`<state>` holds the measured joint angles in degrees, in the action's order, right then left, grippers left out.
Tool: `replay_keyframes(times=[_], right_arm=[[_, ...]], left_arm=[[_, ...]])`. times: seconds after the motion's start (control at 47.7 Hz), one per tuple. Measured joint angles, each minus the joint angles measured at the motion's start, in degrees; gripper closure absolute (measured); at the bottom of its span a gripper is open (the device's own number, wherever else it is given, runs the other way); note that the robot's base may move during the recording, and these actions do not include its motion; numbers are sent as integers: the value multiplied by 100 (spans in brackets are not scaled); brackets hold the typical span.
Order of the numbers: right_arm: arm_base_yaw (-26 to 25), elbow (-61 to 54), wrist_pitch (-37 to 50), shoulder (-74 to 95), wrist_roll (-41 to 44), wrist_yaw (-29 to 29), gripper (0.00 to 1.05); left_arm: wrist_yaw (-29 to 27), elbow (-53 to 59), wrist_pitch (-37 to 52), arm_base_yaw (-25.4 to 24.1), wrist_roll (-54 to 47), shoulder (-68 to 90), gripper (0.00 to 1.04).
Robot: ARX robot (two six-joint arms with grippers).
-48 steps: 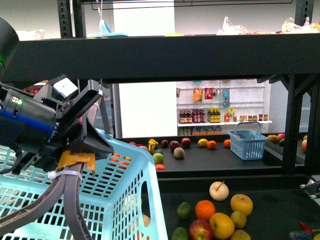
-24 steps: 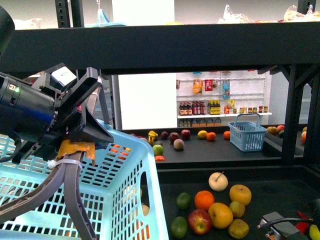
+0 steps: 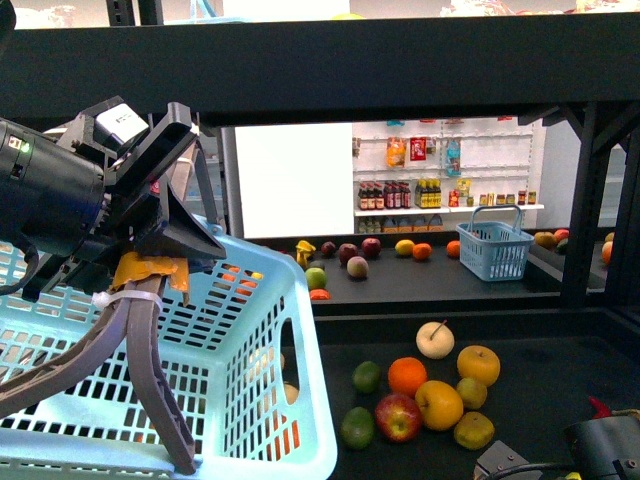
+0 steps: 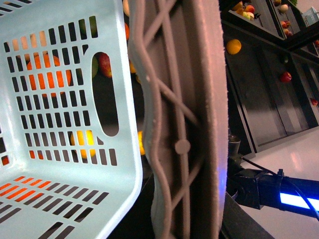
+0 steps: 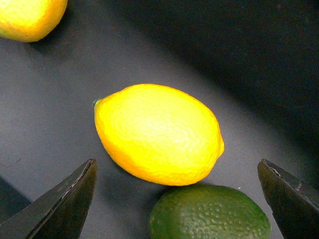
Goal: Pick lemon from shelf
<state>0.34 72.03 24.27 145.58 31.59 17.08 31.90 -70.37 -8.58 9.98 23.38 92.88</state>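
Right wrist view: right tool [image 5: 177,162], jaws spread, hung over the yellow oval lemon [image 5: 158,133], which lay on the matte black shelf deck [image 5: 50,99] just beside a dark green pebbled fruit [image 5: 209,215]. Step: approach. Next needed: lower, straddle the lemon, close. Left tool [image 3: 150,272] pinched the grey plastic basket handle [image 3: 152,385].

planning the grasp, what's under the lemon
The lemon lies on the black shelf deck, with a dark green fruit close beside it. Its underside is hidden, so whether the two touch can't be seen.

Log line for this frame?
left gripper: shut on basket handle | right gripper: open, aimed at lemon | lemon: on shelf, beside green fruit
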Motion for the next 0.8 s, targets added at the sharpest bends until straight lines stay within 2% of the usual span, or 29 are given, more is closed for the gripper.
replay_keyframes(times=[0.42, 0.797], right_arm=[[190, 579, -214, 396, 291, 199, 8], [179, 1080, -321, 874, 400, 22, 8]], left_arm=[[0, 0, 0, 0, 0, 0, 91], [4, 0, 0, 0, 0, 0, 92]])
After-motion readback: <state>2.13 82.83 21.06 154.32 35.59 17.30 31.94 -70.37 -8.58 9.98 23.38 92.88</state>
